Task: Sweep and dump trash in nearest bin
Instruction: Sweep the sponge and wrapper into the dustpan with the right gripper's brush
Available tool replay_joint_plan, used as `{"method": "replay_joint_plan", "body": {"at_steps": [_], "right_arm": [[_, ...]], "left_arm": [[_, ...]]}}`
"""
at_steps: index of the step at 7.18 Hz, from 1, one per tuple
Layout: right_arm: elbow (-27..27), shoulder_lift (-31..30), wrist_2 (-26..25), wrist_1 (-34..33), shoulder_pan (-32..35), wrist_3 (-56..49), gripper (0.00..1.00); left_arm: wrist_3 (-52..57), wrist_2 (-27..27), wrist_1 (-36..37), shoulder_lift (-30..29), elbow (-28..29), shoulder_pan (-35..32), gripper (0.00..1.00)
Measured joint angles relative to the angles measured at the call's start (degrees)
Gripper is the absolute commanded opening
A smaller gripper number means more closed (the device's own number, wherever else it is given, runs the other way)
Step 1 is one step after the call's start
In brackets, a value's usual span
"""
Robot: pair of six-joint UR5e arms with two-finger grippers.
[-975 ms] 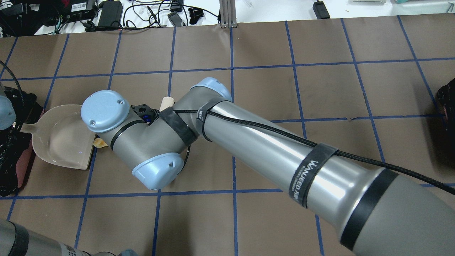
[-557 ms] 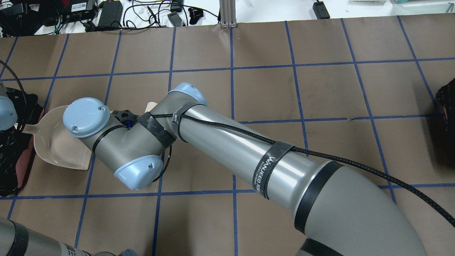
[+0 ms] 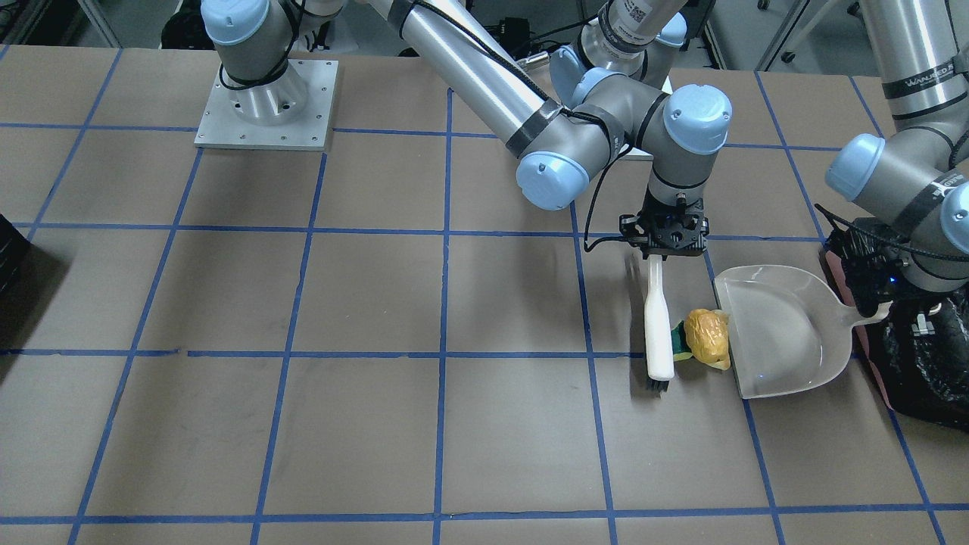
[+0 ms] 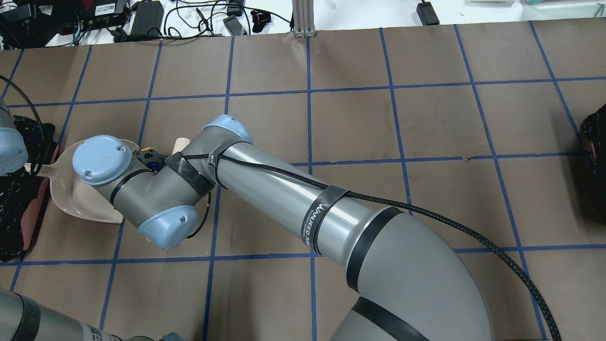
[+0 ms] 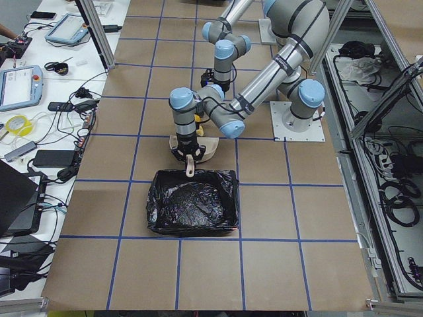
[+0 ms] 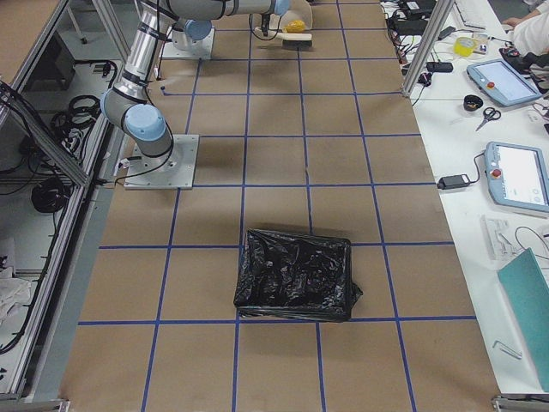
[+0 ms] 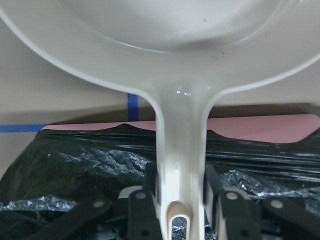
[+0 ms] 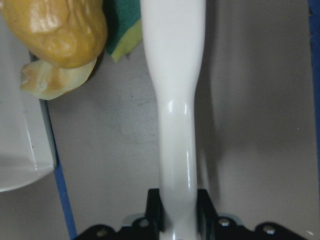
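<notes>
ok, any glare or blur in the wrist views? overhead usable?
Right wrist: small glare streak on the brush handle, yellow trash in focus. Left wrist: dustpan close and soft, tiny highlights. Overhead: right arm hides most of the trash.

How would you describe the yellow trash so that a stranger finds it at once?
Start at the pale dustpan beside the black-lined bin. At the pan's open edge lies the yellow trash, a crumpled lump. Unlike the white brush and green scrap beside it, it is rounded and amber.
</notes>
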Motion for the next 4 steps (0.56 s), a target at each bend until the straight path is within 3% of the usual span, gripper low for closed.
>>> {"method": "replay_joint_plan", "body": {"at_steps": [4], "right_arm": [[-2.27,3.10,2.23,-3.30,2.86,-0.22,0.00]], "left_arm": [[-0.80,0.02,-0.06,0.06,-0.04,-0.26,0.00]]}}
